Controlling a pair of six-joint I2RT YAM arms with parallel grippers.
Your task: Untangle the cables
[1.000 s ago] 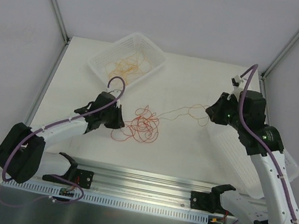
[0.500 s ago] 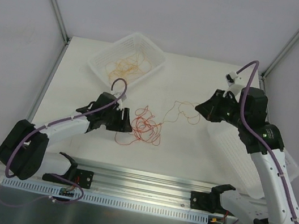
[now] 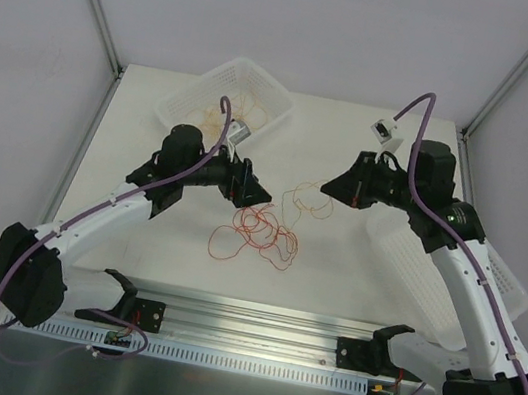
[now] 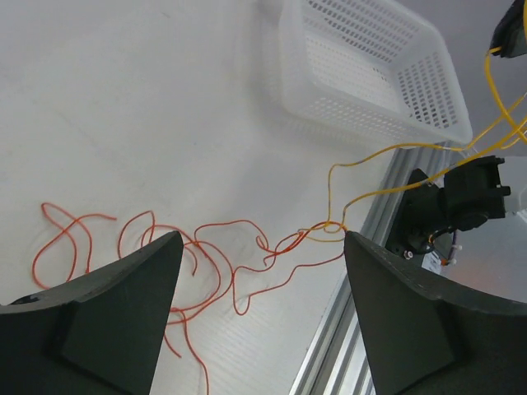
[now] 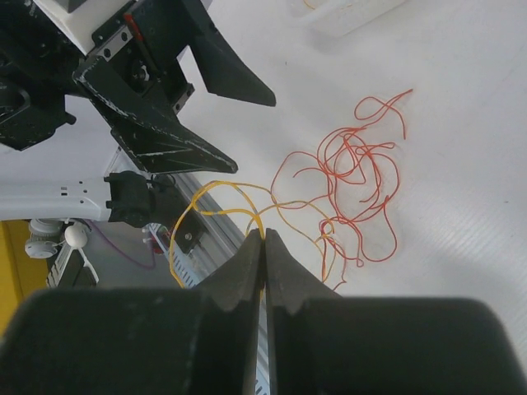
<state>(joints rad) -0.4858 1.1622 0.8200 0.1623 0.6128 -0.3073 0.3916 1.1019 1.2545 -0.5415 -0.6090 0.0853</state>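
The red cables [image 3: 259, 229] lie in a loose tangle on the white table, also seen in the left wrist view as red cables [image 4: 206, 262] and in the right wrist view as red cables [image 5: 356, 169]. My left gripper [image 3: 253, 188] hovers high above them, open and holding nothing; its jaws [image 4: 263, 240] stand wide apart. My right gripper [image 3: 329, 187] is shut on a thin orange cable [image 3: 300, 202], pinched at the fingertips [image 5: 264, 235]. That orange cable [image 4: 362, 169] still crosses the red tangle at one end.
A white mesh basket [image 3: 198, 93] at the back left holds more orange cables [image 3: 225, 113]. A second white basket [image 3: 427, 281] lies under my right arm. The metal rail [image 3: 255, 310] runs along the table's near edge.
My left gripper opened, let go of the red tangle and rose toward the back right. My right gripper moved left with the orange cable. The red tangle has spread looser.
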